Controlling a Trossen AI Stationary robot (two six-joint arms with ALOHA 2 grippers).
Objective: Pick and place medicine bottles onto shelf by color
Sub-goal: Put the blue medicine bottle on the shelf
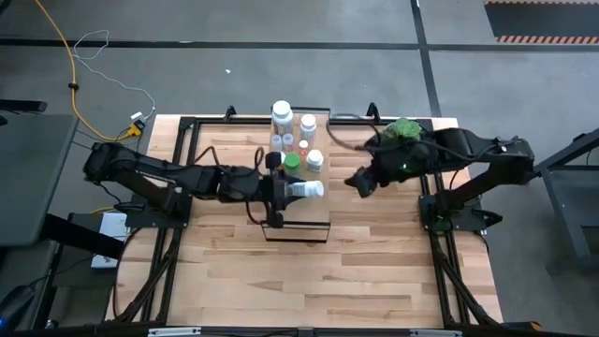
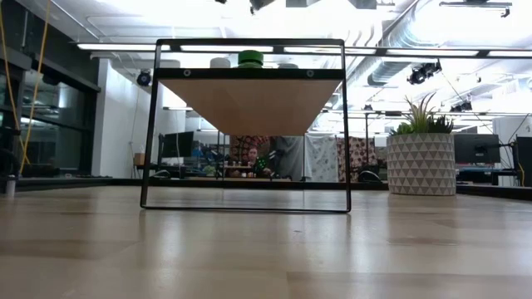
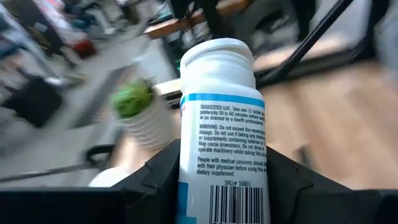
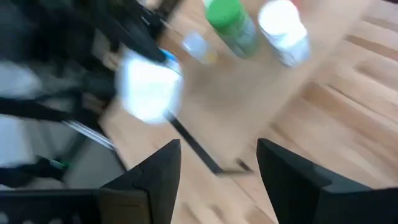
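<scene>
Left hand (image 1: 298,191) clamped on a white medicine bottle (image 1: 307,190); fingers (image 3: 155,177) pinch the labelled body from both sides, white cap pointing away from the wrist. From above, bottle lying on its side in the grip, long axis running across the shelf (image 1: 309,221) toward the right arm, cap outward. Held over the bare near part of the shelf top; above or touching the plank: cannot tell.

Outward from there: standing bottles clustered toward the far end of the same shelf. Green-capped bottle (image 1: 292,162) just beyond the held one, white-capped bottle (image 1: 314,160) beside it, several more white-capped ones (image 1: 282,113) further back. Low view shows the green cap (image 2: 250,58) and white caps above the plank edge.

Right hand (image 1: 357,182) hanging off the shelf's right side over the worktop (image 1: 374,262), fingers (image 4: 155,174) apart, nothing between them. Potted plant (image 1: 404,130) under that arm near the far right corner. Right wrist view looks down on the shelf corner, the green bottle and a white-capped one.

Judgement: handover step in hand, left arm holding the bottle, right arm moving in to take it. Later placing turns on axis: bottle horizontal, neighbours upright, so needs turning cap-up before setting down. White group lies just beyond the hand, past the green bottle. Risk: knocking the green bottle on approach.
</scene>
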